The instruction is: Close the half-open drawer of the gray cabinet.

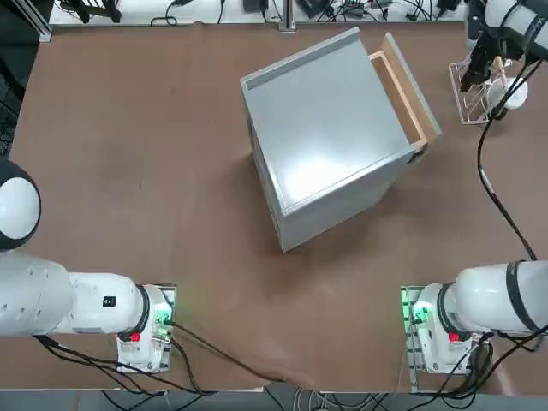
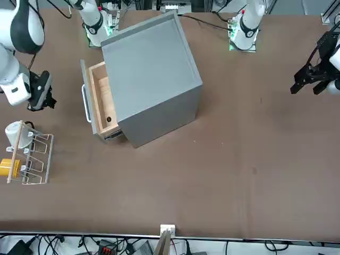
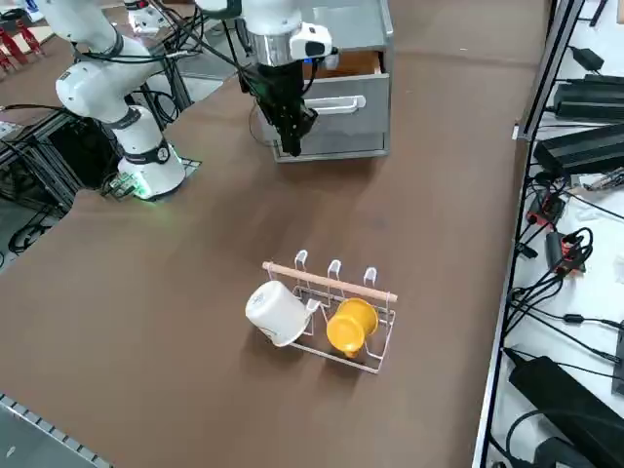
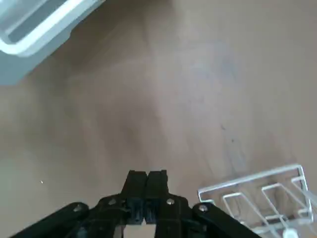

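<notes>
The gray cabinet (image 1: 325,145) (image 2: 154,69) stands turned at an angle on the brown table. Its drawer (image 1: 407,86) (image 2: 101,101) (image 3: 341,122) is pulled partway out, showing tan wooden sides and a gray front panel with a bar handle. My right gripper (image 1: 475,75) (image 2: 41,98) (image 3: 292,136) (image 4: 147,174) hangs above the table a short way in front of the drawer's front panel, between it and the wire rack. Its fingers are shut together with nothing between them. A corner of the drawer front (image 4: 34,25) shows in the wrist view.
A small wire rack (image 1: 479,101) (image 2: 37,159) (image 3: 336,292) (image 4: 262,198) stands on the table near the gripper, holding a white mug (image 3: 278,312) and a yellow mug (image 3: 349,327). The table edge (image 3: 507,195) runs beyond the rack.
</notes>
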